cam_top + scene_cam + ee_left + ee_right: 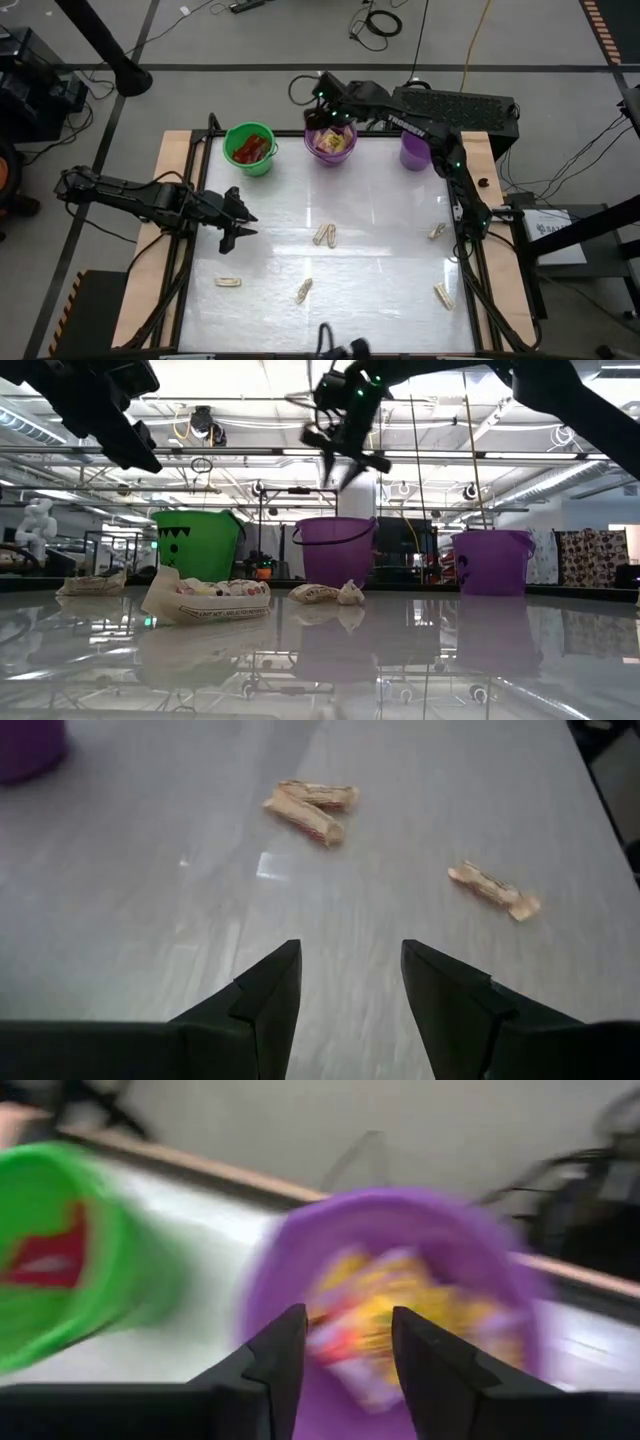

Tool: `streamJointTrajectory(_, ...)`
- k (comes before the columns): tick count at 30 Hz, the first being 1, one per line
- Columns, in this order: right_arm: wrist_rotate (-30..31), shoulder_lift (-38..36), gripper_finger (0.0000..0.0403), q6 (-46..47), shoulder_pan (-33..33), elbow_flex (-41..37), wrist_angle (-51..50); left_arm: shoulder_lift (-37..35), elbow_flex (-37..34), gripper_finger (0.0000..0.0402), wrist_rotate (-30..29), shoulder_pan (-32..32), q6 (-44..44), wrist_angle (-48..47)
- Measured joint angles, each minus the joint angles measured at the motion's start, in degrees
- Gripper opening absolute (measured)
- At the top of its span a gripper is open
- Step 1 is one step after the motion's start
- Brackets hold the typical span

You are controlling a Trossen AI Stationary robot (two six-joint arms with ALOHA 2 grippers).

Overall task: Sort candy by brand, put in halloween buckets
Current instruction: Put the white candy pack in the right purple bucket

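Observation:
Three halloween buckets stand along the table's far edge: a green one [250, 148] holding red packets, a deep purple one [331, 143] holding yellow packets [400, 1295], and a lavender one [415, 150]. Several tan candy pieces lie on the table, a pair [325, 235] near the middle and others [228, 282] [304, 290] [443, 295] toward the near edge. My right gripper [325, 112] [348, 1320] hangs open above the purple bucket with nothing between its fingers. Over the table's left part my left gripper [240, 222] [350, 955] is open and holds nothing.
One more tan piece [437, 230] lies near the table's right edge, beside my right arm. A black box [455, 105] sits behind the far edge. The middle of the white tabletop [380, 200] holds two tan pieces.

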Motion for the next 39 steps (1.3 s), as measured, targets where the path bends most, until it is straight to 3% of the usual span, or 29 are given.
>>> streamJointTrajectory(4, -6.26, 0.02, 0.0143, 0.13, 4.22, 0.0, 4.05, 0.0, -0.01, 0.018, 0.53, 0.02, 0.41, 0.26)
streamJointTrajectory(8, -8.37, -0.02, 0.0143, 0.22, 9.75, 0.0, 5.0, 0.0, -0.01, 0.018, 2.13, 0.02, 0.43, 0.25)
streamJointTrajectory(17, -8.33, -0.04, 0.0137, 6.49, 25.68, 0.0, 2.99, 0.0, -0.01, 0.018, 4.55, 0.04, -0.15, 0.34)
streamJointTrajectory(23, -2.51, -0.17, 0.0135, 11.43, 33.92, 0.0, -7.71, 3.09, -0.01, 0.018, 4.55, 0.04, -0.89, 7.7)
streamJointTrajectory(27, 3.5, -0.24, 0.0135, 11.08, 35.98, 0.0, -21.31, 11.12, -0.01, 0.018, 4.57, 0.1, -5.53, 15.89)
streamJointTrajectory(29, 4.92, -0.3, 0.0135, 9.5, 35.27, -0.3, -23.54, 17.01, -0.01, 0.018, 4.54, 0.23, -8.07, 20.43)
streamJointTrajectory(33, 4.85, -2.3, 0.0135, -6.6, 34.34, -1.05, -23.19, 31.13, 3.2, 0.018, 2.37, 1.12, -8.52, 28.77)
streamJointTrajectory(36, 4.9, -5.0, 0.0135, -19.48, 33.99, -2.43, -22.86, 41.95, 10.63, 0.018, -2.53, 2.75, -7.0, 29.03)
streamJointTrajectory(39, 5.23, -7.97, 0.0135, -28.27, 32.38, -4.66, -23.08, 52.0, 19.9, 0.018, -3.73, 4.65, -7.55, 26.85)
